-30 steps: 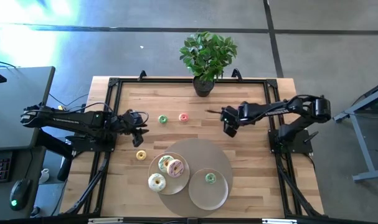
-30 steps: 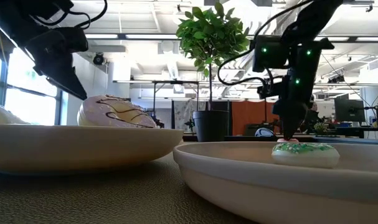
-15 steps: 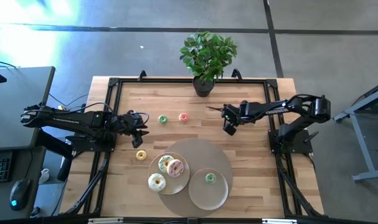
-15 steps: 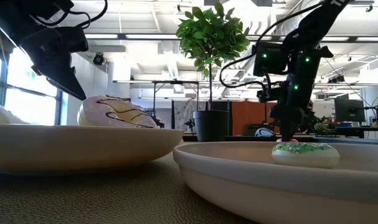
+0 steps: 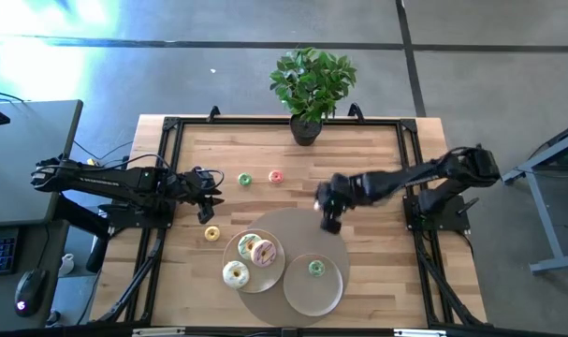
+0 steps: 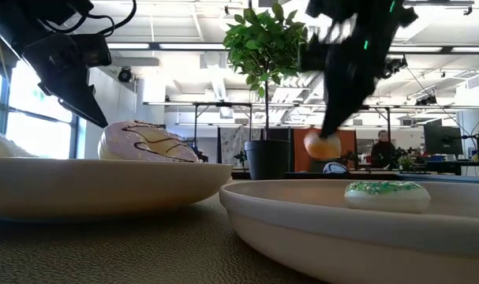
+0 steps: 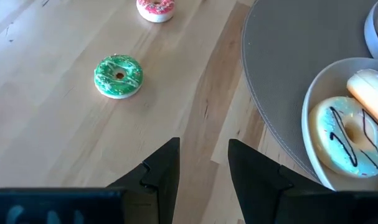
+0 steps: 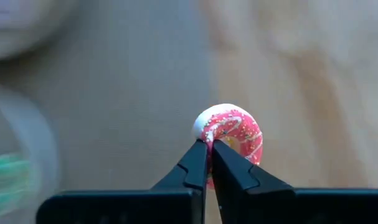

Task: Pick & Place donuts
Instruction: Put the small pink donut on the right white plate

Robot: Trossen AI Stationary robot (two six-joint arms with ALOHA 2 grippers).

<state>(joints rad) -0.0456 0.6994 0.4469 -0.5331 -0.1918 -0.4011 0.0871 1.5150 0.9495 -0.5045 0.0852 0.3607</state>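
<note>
Overhead, right pincer (image 8: 208, 163) pinching red mini donut (image 8: 231, 132), arm outstretched

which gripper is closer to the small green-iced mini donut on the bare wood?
Left. The left gripper sits just beside the small green-iced mini donut; the right gripper is farther off, over the round grey mat.

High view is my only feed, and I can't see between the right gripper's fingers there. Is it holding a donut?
Observer: Yes. The right wrist view shows the right gripper shut on a pink mini donut.
Operator: Touching anything?
Observer: No. In the low view it hangs in the air, higher than the plate rim.
Operator: And the left gripper?
Observer: The left gripper is open and empty, with a green mini donut on the wood ahead.
</note>
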